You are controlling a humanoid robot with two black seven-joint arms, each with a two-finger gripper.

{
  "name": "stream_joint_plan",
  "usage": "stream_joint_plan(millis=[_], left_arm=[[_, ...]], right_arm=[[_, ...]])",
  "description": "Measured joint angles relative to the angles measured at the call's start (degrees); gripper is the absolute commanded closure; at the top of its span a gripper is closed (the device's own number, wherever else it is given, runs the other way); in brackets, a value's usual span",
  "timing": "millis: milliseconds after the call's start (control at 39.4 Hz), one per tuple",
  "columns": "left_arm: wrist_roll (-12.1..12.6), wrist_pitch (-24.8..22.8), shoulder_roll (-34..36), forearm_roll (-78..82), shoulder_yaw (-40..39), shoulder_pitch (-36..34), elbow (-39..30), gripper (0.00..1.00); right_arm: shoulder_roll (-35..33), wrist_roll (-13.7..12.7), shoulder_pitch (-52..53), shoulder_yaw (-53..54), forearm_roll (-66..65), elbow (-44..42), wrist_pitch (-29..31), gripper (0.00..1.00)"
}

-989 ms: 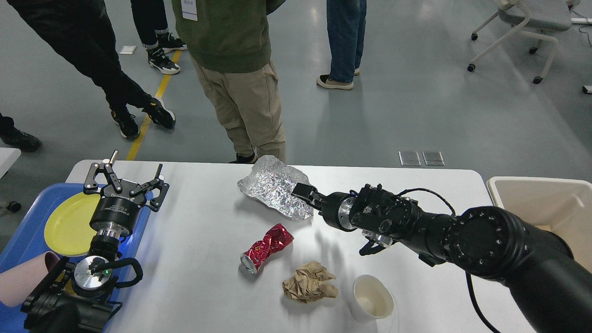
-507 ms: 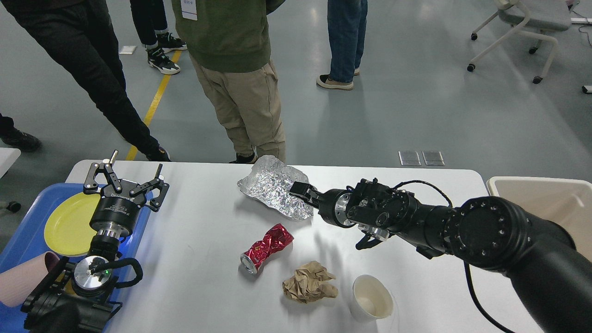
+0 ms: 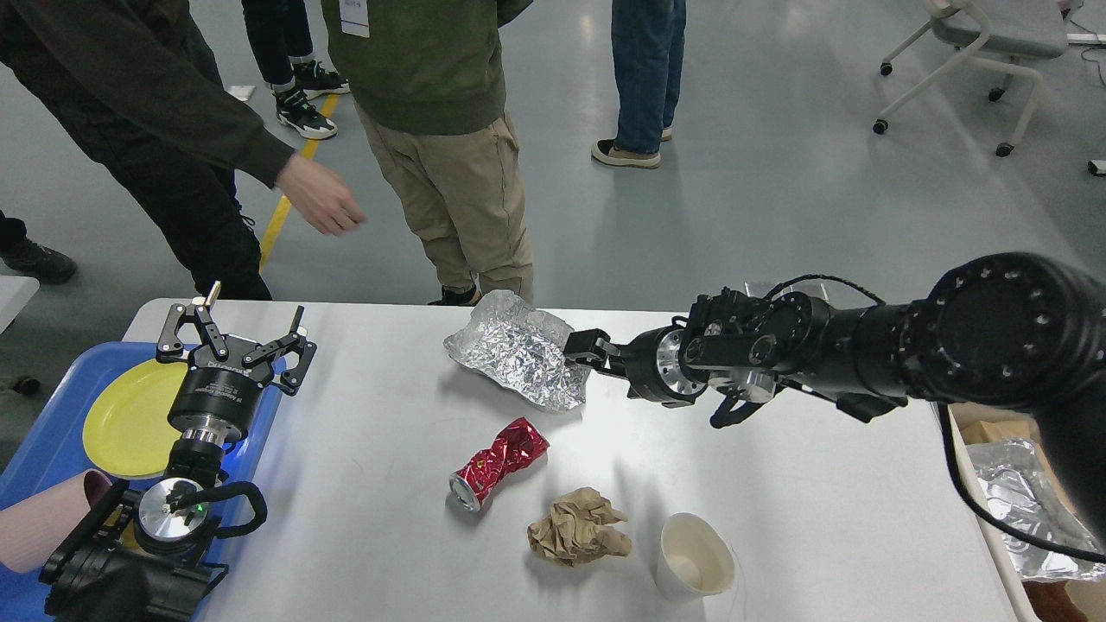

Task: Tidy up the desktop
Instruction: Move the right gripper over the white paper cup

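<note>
Right gripper [image 3: 581, 348] higher, at foil [image 3: 518, 358].

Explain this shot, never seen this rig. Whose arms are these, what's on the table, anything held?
This is one view from the robot's own head, looking down at the desktop. Both black arms are the robot's. The left gripper is open over a blue tray holding a yellow plate. The right gripper is open above the table by a crumpled foil piece, not gripping it. Also lying there: a crushed red can, a brown paper wad and a white paper cup. People stand behind the table.
</note>
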Motion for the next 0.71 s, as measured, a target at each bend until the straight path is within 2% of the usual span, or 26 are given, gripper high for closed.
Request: stream_joint_plan(millis=[203, 507, 710], left_arm=[[0.04, -0.01, 0.04, 0.0, 0.0, 0.0, 0.0, 0.04], [0.05, -0.02, 0.05, 0.0, 0.0, 0.0, 0.0, 0.04], [0.04, -0.01, 0.05, 0.0, 0.0, 0.0, 0.0, 0.04]], right_arm=[[-3.43, -0.04, 9.4, -6.18, 0.01, 7.61, 10.26, 0.0], [-5.51, -0.03, 29.66, -20.08, -0.26, 25.14, 18.4, 0.0], [-10.09, -0.07, 41.94, -26.57, -0.35, 34.74, 26.97, 0.0]])
